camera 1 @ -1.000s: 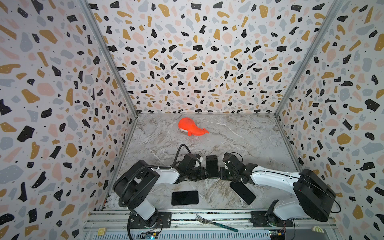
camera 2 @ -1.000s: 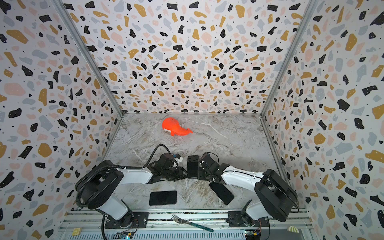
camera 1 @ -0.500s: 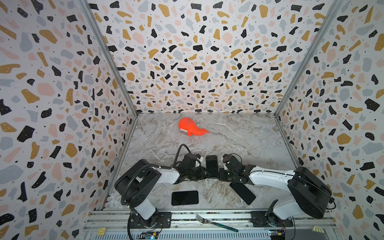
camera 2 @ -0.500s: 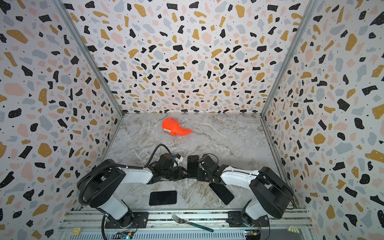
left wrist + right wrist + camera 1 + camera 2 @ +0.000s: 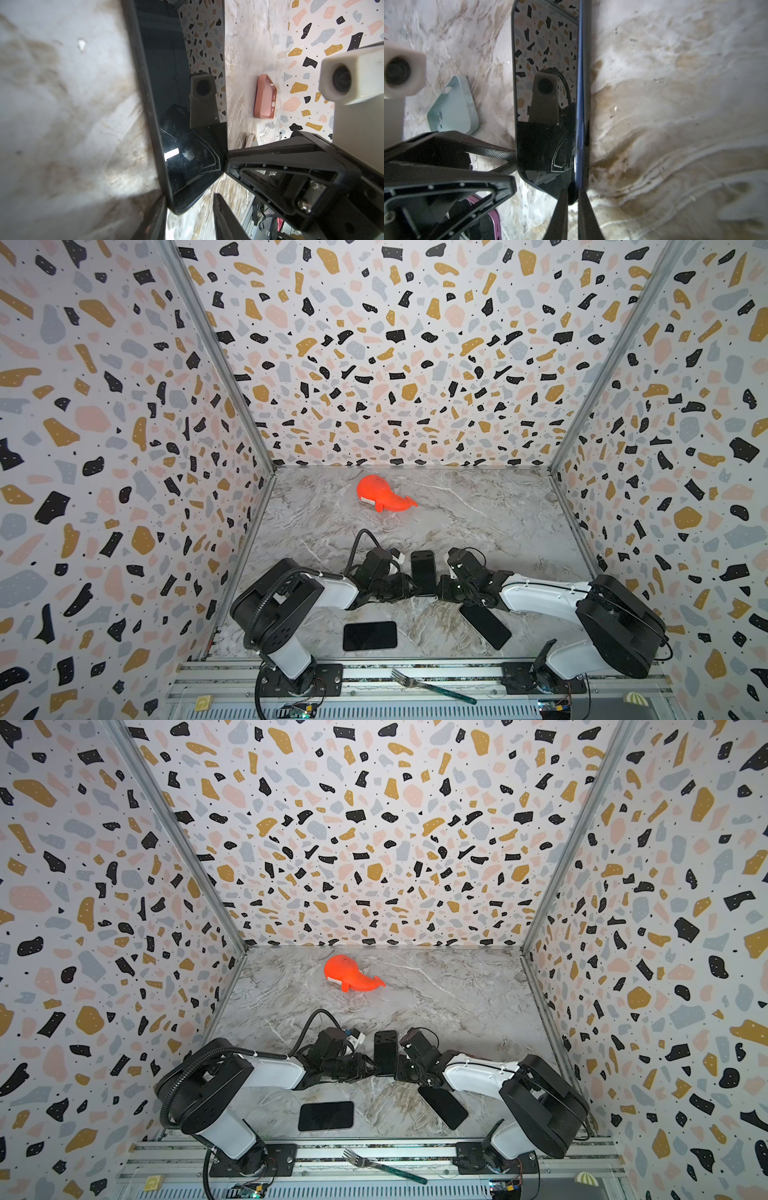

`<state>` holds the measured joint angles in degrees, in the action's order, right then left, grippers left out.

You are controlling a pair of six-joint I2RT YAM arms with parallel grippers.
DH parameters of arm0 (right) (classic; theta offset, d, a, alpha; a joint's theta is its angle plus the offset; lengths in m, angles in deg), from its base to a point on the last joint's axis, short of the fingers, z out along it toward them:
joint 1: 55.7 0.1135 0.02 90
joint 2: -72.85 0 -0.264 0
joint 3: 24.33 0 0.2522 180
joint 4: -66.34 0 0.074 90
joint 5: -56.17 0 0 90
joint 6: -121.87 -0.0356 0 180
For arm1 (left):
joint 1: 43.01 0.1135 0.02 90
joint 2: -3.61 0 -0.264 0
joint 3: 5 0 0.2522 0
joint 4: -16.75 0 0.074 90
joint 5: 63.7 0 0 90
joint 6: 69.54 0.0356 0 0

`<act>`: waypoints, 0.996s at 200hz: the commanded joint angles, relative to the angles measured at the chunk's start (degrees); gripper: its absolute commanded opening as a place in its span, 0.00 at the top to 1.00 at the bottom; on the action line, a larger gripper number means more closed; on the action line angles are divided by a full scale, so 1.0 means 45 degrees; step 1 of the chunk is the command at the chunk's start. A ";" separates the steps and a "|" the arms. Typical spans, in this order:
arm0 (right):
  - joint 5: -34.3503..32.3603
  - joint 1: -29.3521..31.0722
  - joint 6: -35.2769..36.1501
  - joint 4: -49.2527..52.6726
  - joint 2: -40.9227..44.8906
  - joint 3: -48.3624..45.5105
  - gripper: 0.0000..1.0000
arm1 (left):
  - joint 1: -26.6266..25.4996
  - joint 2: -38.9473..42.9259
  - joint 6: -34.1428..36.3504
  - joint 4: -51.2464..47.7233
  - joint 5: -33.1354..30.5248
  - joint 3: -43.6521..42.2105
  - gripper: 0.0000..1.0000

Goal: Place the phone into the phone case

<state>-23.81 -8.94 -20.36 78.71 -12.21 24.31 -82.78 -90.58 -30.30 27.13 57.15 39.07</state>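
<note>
1. The right tool [image 5: 572, 192] is pinched shut on the thin long edge of the phone [image 5: 423, 572], at its near end.
2. The left tool [image 5: 190, 197] has its jaws apart, straddling the same near end. Bare counter shows between the screen and one finger, so it braces rather than clamps.
3. The phone is propped up off the counter [image 5: 498, 522] at mid-scene between the two arms, screen exposed and in no case.
4. A pink case [image 5: 265, 97] lies flat by a wall to the phone's right, and a pale green case [image 5: 454, 106] lies to its left. Both are apart from the phone, and which one is meant cannot be told.
5. Risk: the hold is a narrow edge pinch on smooth glass. A lift or swing could let the phone pivot, slip out and slap the counter.
6. Risk: the tools crowd together, so a sideways move by either could knock the other or the phone.
</note>
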 commanded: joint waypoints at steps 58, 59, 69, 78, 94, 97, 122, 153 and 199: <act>0.1660 0.0322 -0.0594 -0.1513 -0.1912 -0.1110 0.94 | -0.0332 -0.0636 -0.0374 -0.0284 -0.0161 -0.0387 0.60; 0.1650 0.0307 -0.0578 -0.1491 -0.1876 -0.1099 0.94 | -0.0328 -0.0634 -0.0377 -0.0295 -0.0169 -0.0387 0.60; 0.1488 0.0190 -0.0334 -0.0972 -0.1482 -0.0863 0.94 | -0.0323 -0.0559 -0.0290 -0.0431 -0.0191 -0.0387 0.59; 0.1098 0.0122 -0.0037 -0.0335 -0.0923 -0.0562 0.94 | -0.0280 -0.0497 -0.0129 -0.0665 -0.0196 -0.0341 0.60; 0.0515 -0.0213 0.0762 0.0822 0.0059 0.0130 0.93 | -0.0123 -0.0332 0.0521 -0.1334 -0.0268 -0.0203 0.59; 0.0396 -0.0296 0.0941 0.1068 0.0230 0.0242 0.92 | -0.0085 -0.0281 0.0619 -0.1477 -0.0300 -0.0203 0.59; -0.0150 -0.1260 0.2408 0.1901 0.1243 0.0875 0.86 | 0.0478 0.0120 0.1405 -0.2611 -0.0527 -0.0119 0.58; 0.0533 -0.2260 0.3774 0.1709 0.0921 0.1572 0.77 | 0.0868 0.0284 0.1980 -0.3467 -0.0664 0.0264 0.56; 0.1952 -0.2425 0.4588 0.0961 -0.0747 0.2477 0.65 | 0.0995 0.0046 0.2199 -0.3705 -0.0514 0.0772 0.54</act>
<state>-19.07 -19.96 -3.55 83.33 -12.36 33.44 -79.07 -88.70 -22.50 17.77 56.34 42.09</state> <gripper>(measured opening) 0.336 0.460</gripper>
